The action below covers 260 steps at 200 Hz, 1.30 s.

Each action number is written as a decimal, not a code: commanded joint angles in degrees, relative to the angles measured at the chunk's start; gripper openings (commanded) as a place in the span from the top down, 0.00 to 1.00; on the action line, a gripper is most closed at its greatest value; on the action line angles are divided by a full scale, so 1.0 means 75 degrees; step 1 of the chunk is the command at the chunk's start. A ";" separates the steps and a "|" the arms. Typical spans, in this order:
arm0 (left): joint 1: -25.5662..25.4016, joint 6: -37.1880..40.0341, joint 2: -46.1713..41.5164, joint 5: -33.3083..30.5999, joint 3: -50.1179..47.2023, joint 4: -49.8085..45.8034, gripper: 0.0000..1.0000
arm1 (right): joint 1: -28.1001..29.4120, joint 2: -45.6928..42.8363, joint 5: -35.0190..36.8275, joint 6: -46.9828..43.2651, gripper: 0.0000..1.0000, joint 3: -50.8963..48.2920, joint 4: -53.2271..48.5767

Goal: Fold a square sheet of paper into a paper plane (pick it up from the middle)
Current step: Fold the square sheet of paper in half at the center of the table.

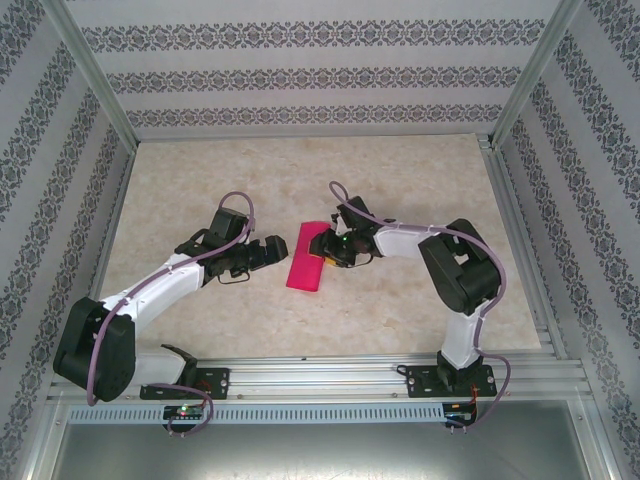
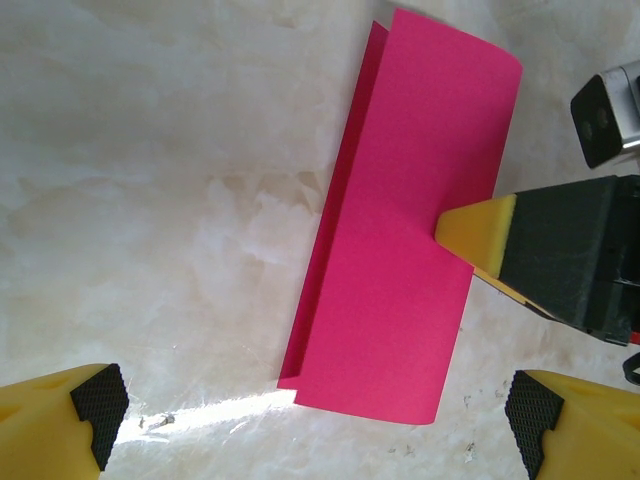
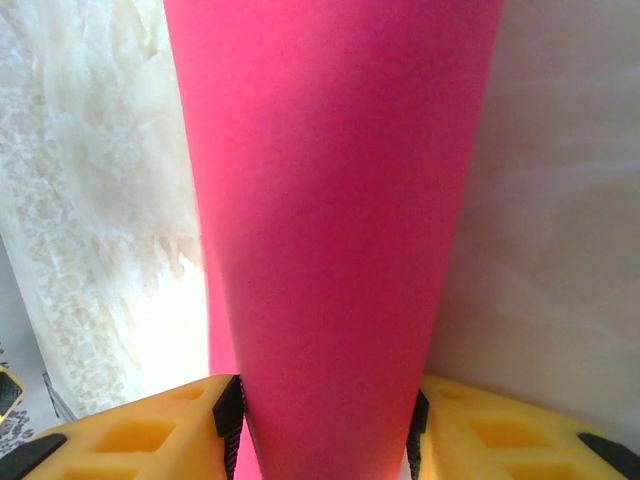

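Two layers is what I read on the square sheet of paper [image 1: 305, 258]. It is bent over in half into a narrow magenta strip, its fold still rounded, and lies near the middle of the table [image 1: 400, 180], its long side running roughly from 12 to 6 o'clock in the top view. In the left wrist view [image 2: 400, 230], the lower layer peeks out along the strip's 9 o'clock side.

At its 3 o'clock edge the right gripper [image 1: 322, 250] meets the strip. My right wrist camera has the paper [image 3: 330, 200] passing between the pads, touching both, so I take the right gripper [image 3: 325, 430] as clasping it.

At the strip's 9 o'clock the left gripper [image 1: 275, 252] hovers just beside it, jaws spread wide with nothing between them.
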 commanded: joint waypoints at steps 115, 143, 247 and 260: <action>0.0059 -0.0010 0.0048 0.0242 0.0200 -0.0080 0.00 | -0.0052 0.0015 -0.0272 0.0103 0.49 0.0077 0.0358; 0.0056 0.0023 0.0048 0.0217 0.0219 -0.0132 0.00 | 0.0072 0.0228 -0.0292 0.0230 0.47 0.0204 0.0555; 0.0059 0.0070 0.0026 0.0164 0.0194 -0.0182 0.00 | 0.0091 -0.0168 -0.0255 0.0070 0.61 -0.0019 0.0417; 0.0060 0.0069 0.0037 0.0173 0.0194 -0.0169 0.00 | 0.0056 -0.0332 -0.0314 -0.0036 0.61 -0.0139 0.0355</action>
